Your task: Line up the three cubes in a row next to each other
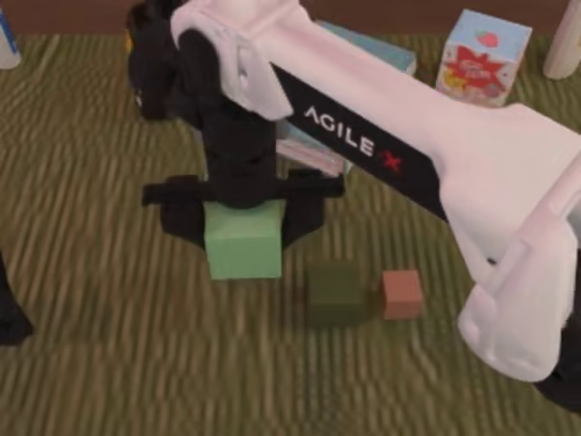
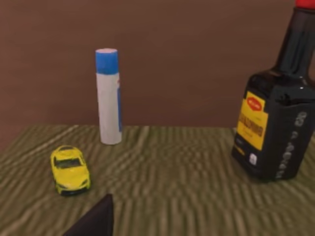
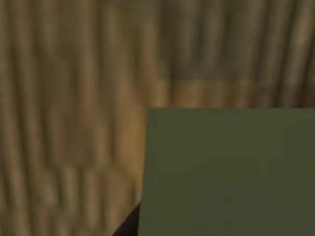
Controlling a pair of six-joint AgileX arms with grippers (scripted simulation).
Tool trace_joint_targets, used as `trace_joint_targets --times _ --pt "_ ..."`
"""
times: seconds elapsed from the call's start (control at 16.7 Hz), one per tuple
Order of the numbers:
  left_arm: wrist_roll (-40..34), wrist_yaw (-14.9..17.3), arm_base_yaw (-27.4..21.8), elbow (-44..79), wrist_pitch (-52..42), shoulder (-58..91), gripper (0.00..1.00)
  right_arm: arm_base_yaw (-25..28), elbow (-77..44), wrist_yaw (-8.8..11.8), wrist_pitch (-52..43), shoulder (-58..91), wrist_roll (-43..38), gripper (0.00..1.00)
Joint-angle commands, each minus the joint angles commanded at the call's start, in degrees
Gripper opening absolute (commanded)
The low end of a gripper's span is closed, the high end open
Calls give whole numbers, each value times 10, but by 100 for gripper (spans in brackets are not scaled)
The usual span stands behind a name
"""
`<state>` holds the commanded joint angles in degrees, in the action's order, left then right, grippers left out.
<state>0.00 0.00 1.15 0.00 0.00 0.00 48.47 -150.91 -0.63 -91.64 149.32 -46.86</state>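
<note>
The light green cube [image 1: 243, 240] sits directly under the right gripper [image 1: 243, 211], its upper edge tucked between the dark fingers, which stand on either side of it, closed in against its flanks as far as the top view shows; the right wrist view shows, at its lower right, a flat green face [image 3: 229, 172] close against the camera. Just beyond the gripper toward the table's right lies the dark olive cube [image 1: 336, 292], apart from the green one by a small gap; the salmon-red cube [image 1: 401, 293] sits right beside the olive one, nearly touching. Farther off, behind the white arm, stands a strawberry carton [image 1: 483, 56]. The left gripper [image 1: 9, 313] is parked at the table's left edge; whether its fingers are open I cannot tell.
</note>
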Motion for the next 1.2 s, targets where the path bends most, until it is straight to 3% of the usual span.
trace_joint_targets --times 0.24,0.6,1.2 --pt "0 0 0 0 0 0 100 31 -64 -2 -29 33 -55 0" --pt "0 0 0 0 0 0 100 29 -56 -1 -19 29 -56 0" --pt "0 0 0 0 0 0 100 32 185 -1 168 -18 -57 0"
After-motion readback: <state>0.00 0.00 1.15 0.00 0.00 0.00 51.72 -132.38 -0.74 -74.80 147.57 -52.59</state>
